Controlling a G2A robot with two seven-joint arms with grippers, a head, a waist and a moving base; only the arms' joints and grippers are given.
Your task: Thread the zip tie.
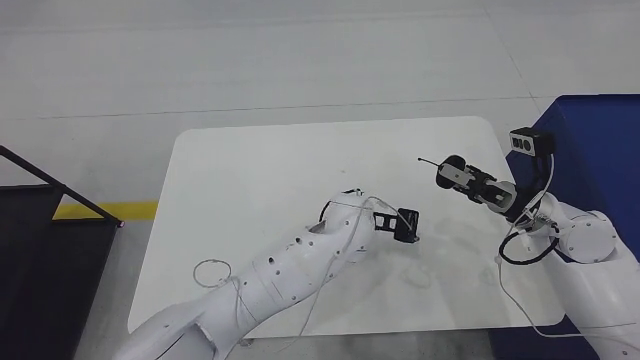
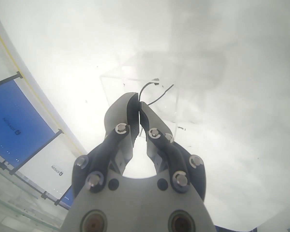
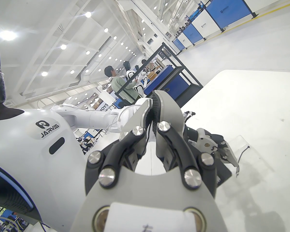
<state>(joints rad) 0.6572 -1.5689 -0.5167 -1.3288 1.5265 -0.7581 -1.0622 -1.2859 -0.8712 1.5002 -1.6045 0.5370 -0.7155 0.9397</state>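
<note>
Zip tie point(image 2: 155, 83) pinched in clenched left gripper point(image 2: 138, 102) jaws, ends curling out, above worktop point(image 1: 250, 180) right of centre, by clear box point(image 2: 116, 80). Right gripper point(image 1: 443, 172) jaws clenched toward right edge, black strip point(image 1: 427, 162) poking out.

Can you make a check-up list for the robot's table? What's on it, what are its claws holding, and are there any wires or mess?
Surface: white table with rounded corners.
Job's things: zip tie pinched in the left gripper, over a clear box; a black strip pokes out of the right gripper.
Clutter: thin loop beside the left arm; cannot tell if it is loose.
Grippers: both shut, left on the zip tie, right on the black strip.
Cables: thin cable along the left arm; black cable on the right arm.
Surroundings: blue panel, yellow floor line, black frame.
</note>
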